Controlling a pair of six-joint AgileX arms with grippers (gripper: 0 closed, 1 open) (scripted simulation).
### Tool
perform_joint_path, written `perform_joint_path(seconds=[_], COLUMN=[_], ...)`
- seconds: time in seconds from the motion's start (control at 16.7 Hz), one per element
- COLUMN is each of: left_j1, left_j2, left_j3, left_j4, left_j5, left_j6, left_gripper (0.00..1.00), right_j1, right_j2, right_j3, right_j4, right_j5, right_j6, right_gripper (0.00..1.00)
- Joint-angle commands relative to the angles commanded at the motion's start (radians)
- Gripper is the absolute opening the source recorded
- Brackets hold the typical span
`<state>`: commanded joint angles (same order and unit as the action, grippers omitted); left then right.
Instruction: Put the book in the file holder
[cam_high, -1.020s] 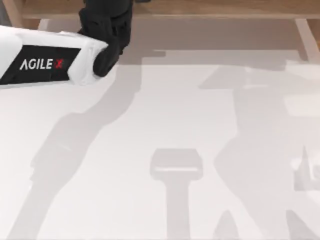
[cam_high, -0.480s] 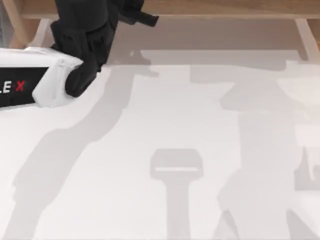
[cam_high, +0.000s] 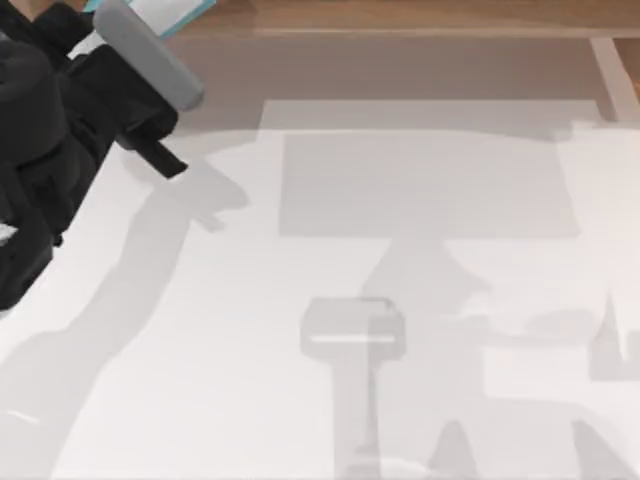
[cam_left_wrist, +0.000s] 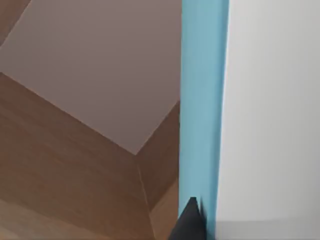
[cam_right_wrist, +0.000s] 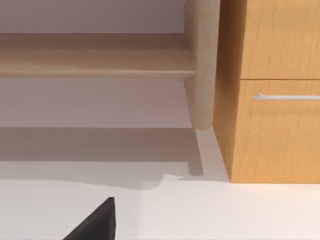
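My left gripper (cam_high: 128, 28) is at the table's back left, high up near the camera, and is shut on the book (cam_high: 168, 12), whose teal cover pokes out by the top edge. In the left wrist view the book's teal cover (cam_left_wrist: 202, 100) and white pages (cam_left_wrist: 270, 100) run straight ahead from a dark fingertip (cam_left_wrist: 191, 222). Beside the book are light-brown wooden walls around a greyish face, the file holder (cam_left_wrist: 55, 170), partly in view. One dark fingertip (cam_right_wrist: 95, 220) of my right gripper shows low over the white table.
A long wooden shelf board (cam_high: 420, 15) runs along the table's back edge. In the right wrist view its rounded leg (cam_right_wrist: 202, 65) stands next to a wooden cabinet (cam_right_wrist: 275, 125) with a drawer handle (cam_right_wrist: 287, 96). Shadows lie across the white tabletop (cam_high: 330, 400).
My left arm has swung to the left and come up closer to the camera. The teal book now shows at the top edge. The shadows on the table have shifted.
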<state>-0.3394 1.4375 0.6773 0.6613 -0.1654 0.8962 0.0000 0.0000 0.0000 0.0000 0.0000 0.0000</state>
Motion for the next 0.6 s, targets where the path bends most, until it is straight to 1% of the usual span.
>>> perform_joint_path(seconds=[0.12,0.3,0.48,0.6], left_j1=[0.077,0.230,0.409,0.530], left_j2=[-0.051,-0.065,-0.019,0.035], left_j3=[-0.092,-0.186,-0.211,-0.190], left_j4=[-0.014,-0.037,-0.057,-0.065], left_j5=[0.056,0.146,0.244,0.314], left_j6=[0.133,0.318,0.477,0.566], left_gripper=[0.00,0.00,0.00,0.00], right_j1=[0.000,0.000,0.000,0.000], right_j2=[0.000,0.000,0.000,0.000], right_j3=[0.000,0.000,0.000,0.000], right_j4=[0.000,0.000,0.000,0.000], right_j5=[0.000,0.000,0.000,0.000], right_j6=[0.000,0.000,0.000,0.000], right_gripper=[1.00,1.00,1.00,1.00])
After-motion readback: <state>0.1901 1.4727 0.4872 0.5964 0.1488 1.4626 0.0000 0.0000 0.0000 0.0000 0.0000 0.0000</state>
